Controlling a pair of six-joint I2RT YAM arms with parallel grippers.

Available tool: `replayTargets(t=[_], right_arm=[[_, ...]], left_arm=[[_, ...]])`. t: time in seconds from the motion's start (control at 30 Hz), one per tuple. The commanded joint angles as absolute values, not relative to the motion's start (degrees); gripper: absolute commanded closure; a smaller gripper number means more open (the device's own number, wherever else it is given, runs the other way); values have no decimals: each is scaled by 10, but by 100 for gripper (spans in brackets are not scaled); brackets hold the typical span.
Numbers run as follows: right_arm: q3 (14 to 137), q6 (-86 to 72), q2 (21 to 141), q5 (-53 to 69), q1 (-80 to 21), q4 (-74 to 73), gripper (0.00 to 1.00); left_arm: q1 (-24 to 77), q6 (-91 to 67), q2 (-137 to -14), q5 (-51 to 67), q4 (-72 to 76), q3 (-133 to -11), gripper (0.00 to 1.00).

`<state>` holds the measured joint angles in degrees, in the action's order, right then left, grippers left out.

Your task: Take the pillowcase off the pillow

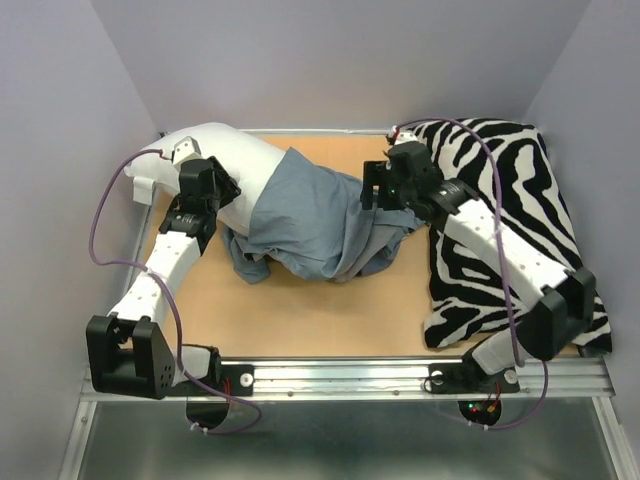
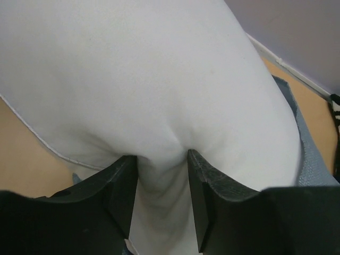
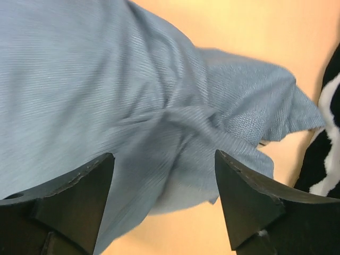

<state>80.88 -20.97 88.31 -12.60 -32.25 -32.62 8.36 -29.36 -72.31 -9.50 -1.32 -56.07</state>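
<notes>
The white pillow (image 1: 215,150) lies at the back left, its right end still inside the pillowcase (image 1: 315,222), which shows its plain dusty blue side and is bunched up at mid-table. My left gripper (image 1: 230,192) is half open at a fold of the pillow (image 2: 159,79), with white fabric between its fingers (image 2: 119,186). My right gripper (image 1: 374,192) is open just over the pillowcase's right edge. In the right wrist view the blue fabric (image 3: 106,79) lies below and between the spread jaws of this gripper (image 3: 163,156), not gripped.
A black-and-white zebra-print cushion (image 1: 500,200) fills the right side of the table, under the right arm. The bare wooden tabletop (image 1: 320,320) shows in front of the pillowcase. Metal rails and grey walls (image 1: 330,60) close the workspace in.
</notes>
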Motion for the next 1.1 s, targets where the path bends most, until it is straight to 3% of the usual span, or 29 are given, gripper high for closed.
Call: replayTargets(t=[0.0,0.13,0.33,0.43,0.5,0.67,0.7,0.73,1.07], right_arm=[[797,-192,780,-95,-337,-283,18],[804,-162,741,-121,-427,-311,16],[783,-147,780,-213,-564,-327,15],[772,-146,803,-269,-632,-324,13],[770,-147,828,-313,-673,-321,13],[759,-160,889,-353,-699,-317,11],[758,-163,896,-361,-700,-316,11],[754,-169,907,-360,-702,-315,11],[715,-181,935,-320,-721,-281,8]], left_arm=[[83,-287,-686,-88,17,-564,46],[83,-292,-685,-83,17,-564,41],[83,-338,-651,-104,1,-559,37],[83,-381,-602,-169,-29,-532,32],[83,-431,-568,-201,-56,-512,24],[83,-512,-520,-225,-101,-465,16],[83,-518,-512,-224,-100,-455,8],[83,-532,-501,-226,-100,-434,6],[82,-590,-484,-193,-21,-317,1]])
